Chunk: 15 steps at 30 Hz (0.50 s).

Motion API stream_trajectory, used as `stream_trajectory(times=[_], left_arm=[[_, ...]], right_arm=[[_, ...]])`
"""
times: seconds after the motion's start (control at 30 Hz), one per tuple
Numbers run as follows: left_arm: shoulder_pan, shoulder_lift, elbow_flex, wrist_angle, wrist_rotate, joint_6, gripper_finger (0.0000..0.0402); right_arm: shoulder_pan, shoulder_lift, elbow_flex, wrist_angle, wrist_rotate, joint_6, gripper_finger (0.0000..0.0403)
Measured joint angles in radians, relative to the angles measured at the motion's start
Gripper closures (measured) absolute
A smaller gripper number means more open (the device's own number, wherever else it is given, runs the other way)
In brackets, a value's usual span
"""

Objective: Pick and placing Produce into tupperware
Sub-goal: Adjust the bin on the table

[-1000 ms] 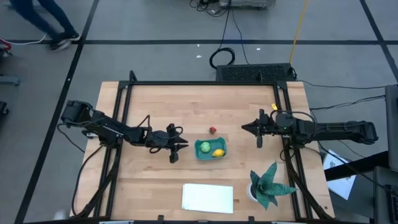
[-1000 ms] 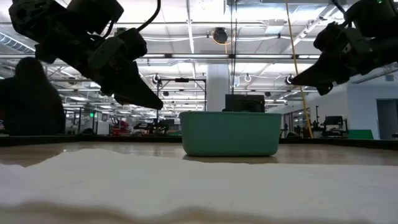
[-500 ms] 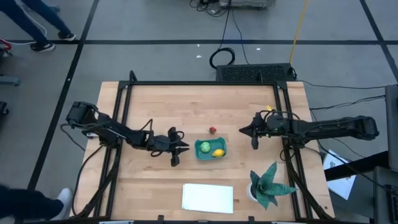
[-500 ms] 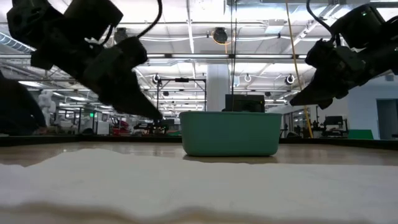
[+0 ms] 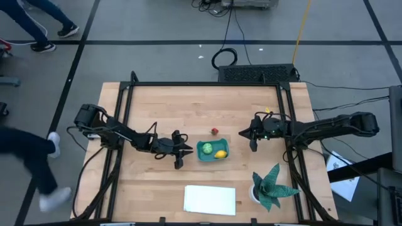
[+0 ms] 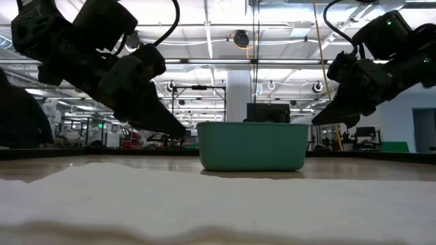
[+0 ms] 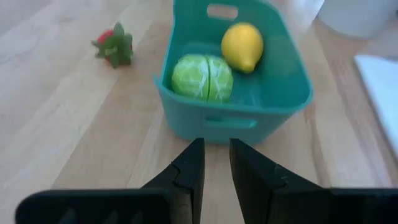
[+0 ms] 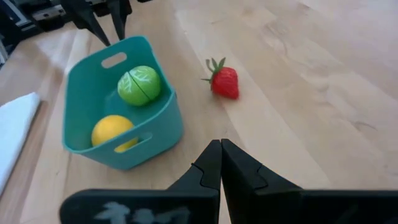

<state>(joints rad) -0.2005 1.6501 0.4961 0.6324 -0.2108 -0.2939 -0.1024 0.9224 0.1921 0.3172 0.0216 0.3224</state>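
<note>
**Two of three produce pieces in the tub; one red piece on the table**

While both arms hang low over the light wooden table [image 5: 157, 103], the count stands as follows. One small teal rectangular plastic tub [image 5: 212, 150] with rounded corners sits near the table's middle. Inside it lie two pieces of produce: one round light-green toy piece with a seam across it [image 5: 206, 148] and one yellow lemon-shaped toy piece [image 5: 220, 154], side by side and close together. One smaller red strawberry-like toy piece with green leaves [image 5: 215, 131] lies on the bare wood just outside the tub, on its far side, not touching it.

Left gripper [image 5: 183, 152]: just beside the tub's left end, pointing at it, fingers [image 7: 186, 174] a narrow gap apart with nothing between them.

Right gripper [image 5: 248, 133]: to the right of the red piece and apart from it, above the wood, fingers [image 8: 208, 168] pressed fully together, holding nothing.

Other items, one each: a flat white rectangular sheet [image 5: 210, 199] near the table's front edge, and a large green spiky-leaved plant [image 5: 272, 186] at the front right corner. Both lie well apart from the tub.
</note>
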Motion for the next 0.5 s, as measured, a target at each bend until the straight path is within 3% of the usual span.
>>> stream_trajectory(times=[0.5], left_arm=[[0.033,0.000,0.000,0.016,0.034,0.010,0.0323]], right_arm=[[0.032,0.150,0.000,0.126,0.000,0.065,0.0403]])
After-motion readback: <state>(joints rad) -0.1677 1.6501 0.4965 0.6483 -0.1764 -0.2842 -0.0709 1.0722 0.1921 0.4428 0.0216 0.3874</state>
